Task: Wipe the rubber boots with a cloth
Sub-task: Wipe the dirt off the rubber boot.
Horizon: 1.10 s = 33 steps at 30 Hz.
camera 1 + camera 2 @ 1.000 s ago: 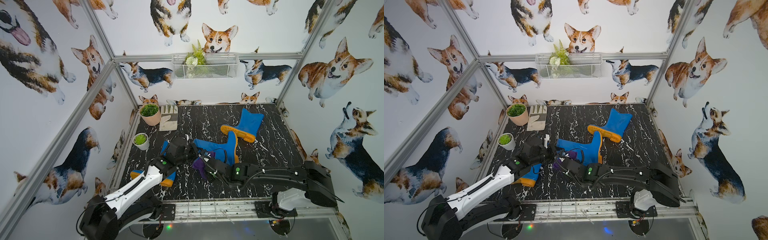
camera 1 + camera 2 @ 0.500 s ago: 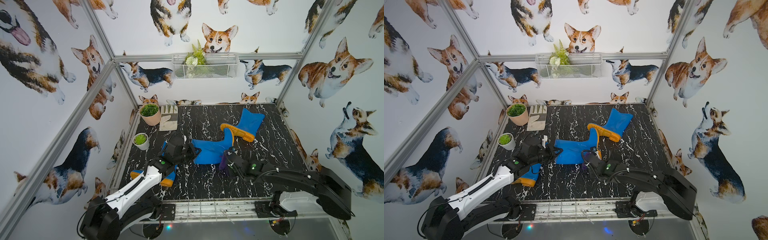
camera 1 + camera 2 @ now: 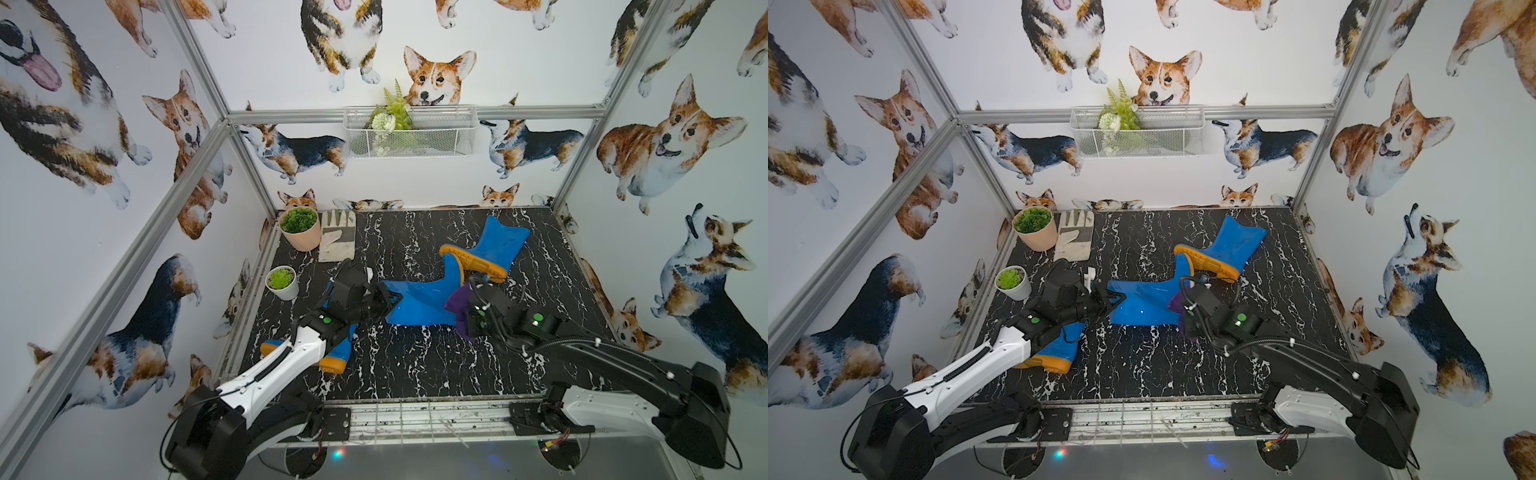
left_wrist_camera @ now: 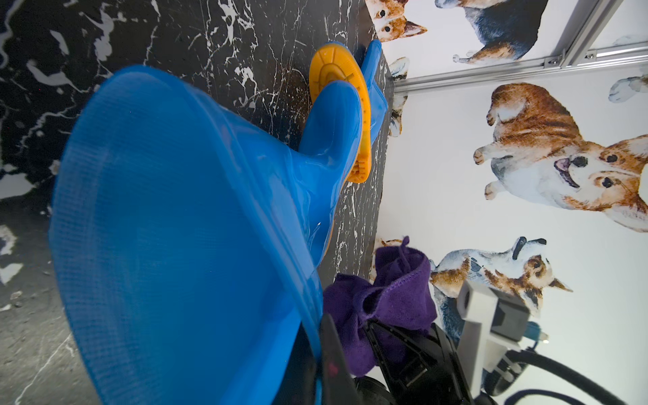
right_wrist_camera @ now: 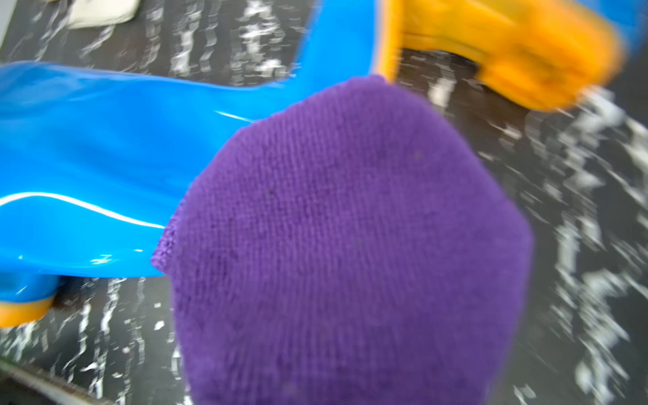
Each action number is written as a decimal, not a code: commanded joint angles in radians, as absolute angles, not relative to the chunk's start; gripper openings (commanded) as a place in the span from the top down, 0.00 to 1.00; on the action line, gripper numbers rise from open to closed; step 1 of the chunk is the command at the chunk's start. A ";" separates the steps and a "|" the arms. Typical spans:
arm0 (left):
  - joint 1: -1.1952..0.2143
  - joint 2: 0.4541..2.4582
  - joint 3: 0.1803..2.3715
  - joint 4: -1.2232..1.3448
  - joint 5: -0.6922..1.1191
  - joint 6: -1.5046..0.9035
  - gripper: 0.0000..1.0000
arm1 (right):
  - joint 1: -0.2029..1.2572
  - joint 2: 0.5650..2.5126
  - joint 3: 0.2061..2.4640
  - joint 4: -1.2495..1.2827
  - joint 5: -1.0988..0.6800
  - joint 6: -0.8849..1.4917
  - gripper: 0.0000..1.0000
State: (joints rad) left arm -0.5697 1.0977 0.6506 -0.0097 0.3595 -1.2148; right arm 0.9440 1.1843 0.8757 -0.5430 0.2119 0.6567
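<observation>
Three glossy blue rubber boots with orange soles are on the black marble floor. The middle boot [image 3: 419, 303] [image 3: 1142, 305] lies on its side, and my left gripper [image 3: 390, 297] [image 4: 321, 354] is shut on the rim of its shaft opening. A second boot [image 3: 496, 245] lies at the back right. The third boot [image 3: 337, 353] sits partly under my left arm. My right gripper [image 3: 467, 320] is shut on the dark-purple cloth [image 3: 459, 301] [image 4: 385, 301] [image 5: 350, 245], bunched against the middle boot's heel end. The cloth hides the right fingers in the right wrist view.
A peach pot with a green plant [image 3: 298, 230] and a beige work glove [image 3: 338, 241] sit at the back left. A small white pot [image 3: 282, 282] stands by the left wall. A wire basket [image 3: 409, 131] hangs on the back wall.
My right gripper has carried the cloth rightward along the middle boot, from near the shaft opening to the heel end. The left gripper has kept its hold while the boot settled flatter.
</observation>
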 commanded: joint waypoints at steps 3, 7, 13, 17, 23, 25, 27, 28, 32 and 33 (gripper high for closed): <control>-0.562 1.101 0.685 -0.084 0.406 -1.139 1.00 | 0.980 1.475 1.076 -0.545 0.107 0.559 1.00; -0.534 1.071 0.681 -0.166 0.433 -1.066 1.00 | 0.924 1.505 1.038 -0.610 0.115 0.581 1.00; -0.466 1.144 0.832 -0.439 0.567 -0.760 1.00 | 0.605 1.212 0.796 -0.695 0.016 0.612 1.00; -0.465 1.210 1.001 -0.606 0.586 -0.529 1.00 | 0.538 1.056 0.860 -0.801 0.065 0.572 1.00; -0.469 1.284 1.178 -0.783 0.653 -0.248 1.00 | 0.538 1.249 1.169 -0.936 -0.051 0.480 1.00; -0.471 1.282 1.212 -0.819 0.624 -0.183 1.00 | 0.546 1.349 1.276 -0.970 -0.144 0.450 1.00; -0.474 1.289 1.239 -0.845 0.594 -0.148 1.00 | 0.573 1.435 1.378 -1.002 -0.212 0.420 1.00; -0.476 1.298 1.249 -0.859 0.580 -0.134 1.00 | 0.595 1.488 1.436 -1.025 -0.243 0.398 1.00; -0.479 1.311 1.242 -0.846 0.542 -0.135 1.00 | 0.729 1.717 1.684 -1.147 -0.260 0.288 1.00; -0.479 1.312 1.235 -0.835 0.540 -0.142 1.00 | 0.762 1.789 1.750 -1.181 -0.264 0.259 1.00</control>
